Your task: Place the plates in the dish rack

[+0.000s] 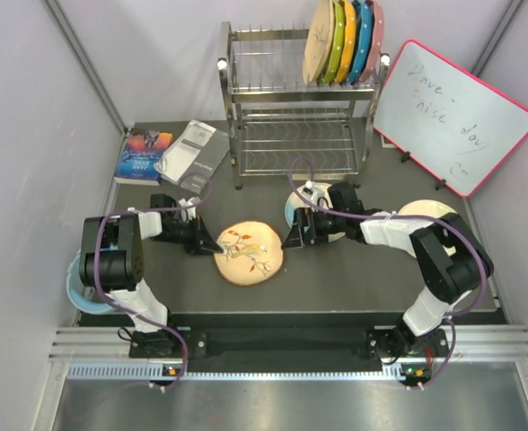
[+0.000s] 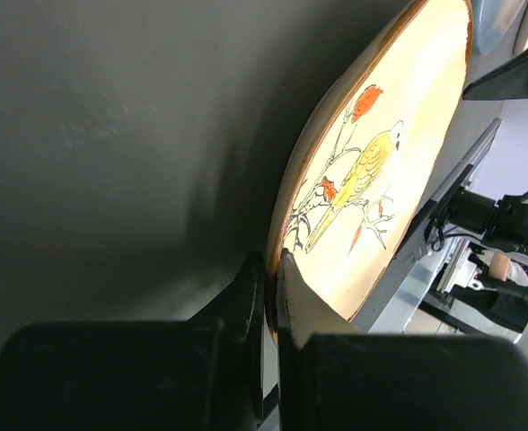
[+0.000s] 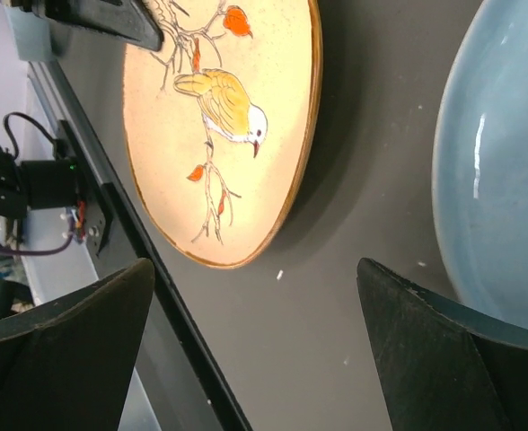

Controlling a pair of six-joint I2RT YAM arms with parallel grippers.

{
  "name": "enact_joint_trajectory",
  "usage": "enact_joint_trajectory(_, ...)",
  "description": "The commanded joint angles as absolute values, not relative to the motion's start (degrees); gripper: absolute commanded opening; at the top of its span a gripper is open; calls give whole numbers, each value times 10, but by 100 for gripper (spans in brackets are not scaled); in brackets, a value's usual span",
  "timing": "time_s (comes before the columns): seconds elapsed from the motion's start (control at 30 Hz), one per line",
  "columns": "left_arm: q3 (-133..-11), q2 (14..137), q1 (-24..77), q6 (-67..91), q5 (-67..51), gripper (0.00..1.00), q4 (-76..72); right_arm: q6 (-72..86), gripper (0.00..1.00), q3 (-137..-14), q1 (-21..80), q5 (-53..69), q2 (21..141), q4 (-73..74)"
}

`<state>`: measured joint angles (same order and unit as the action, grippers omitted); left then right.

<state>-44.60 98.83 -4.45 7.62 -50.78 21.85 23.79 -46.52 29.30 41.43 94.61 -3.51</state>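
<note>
An orange-tinted cream plate with a painted bird and branch (image 1: pixel 249 252) lies at the middle of the dark mat. My left gripper (image 1: pixel 208 242) is shut on its left rim; in the left wrist view the fingers (image 2: pixel 246 296) pinch the plate's edge (image 2: pixel 381 171). My right gripper (image 1: pixel 295 235) is open and empty just right of this plate (image 3: pixel 228 117), over bare mat (image 3: pixel 255 332). A light blue plate (image 1: pixel 293 211) (image 3: pixel 506 180) lies under the right arm. A pale plate (image 1: pixel 430 211) lies at the right. The silver dish rack (image 1: pixel 291 135) stands at the back with a cream plate (image 1: pixel 318 40) in its top tier.
Green, yellow, blue and pink plates (image 1: pixel 354 40) stand in the rack's top right slots. A book (image 1: pixel 145 154) and a grey booklet (image 1: pixel 192 154) lie at the back left. A whiteboard (image 1: pixel 453 112) leans at the back right. A light blue dish (image 1: pixel 72 278) sits by the left arm.
</note>
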Motion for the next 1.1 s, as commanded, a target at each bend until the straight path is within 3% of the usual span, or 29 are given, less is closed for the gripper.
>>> enact_joint_trajectory(0.0,-428,945,-34,69,-540,0,222,282,94,-447,313,433,955,-126)
enact_joint_trajectory(0.27,-373,927,-22,112,-543,0,158,335,94,-476,347,418,1024,-170)
enact_joint_trajectory(0.47,-351,907,-23,124,-534,0,142,362,89,-516,377,450,1103,-163)
enact_joint_trajectory(0.77,-364,915,-21,120,-502,0,127,332,81,-535,398,516,1131,-114)
enact_joint_trajectory(0.9,-399,938,-19,118,-527,0,112,289,79,-543,397,535,1143,-62)
enact_joint_trajectory(1.07,-408,945,-7,134,-649,0,65,319,76,-548,423,557,1164,-115)
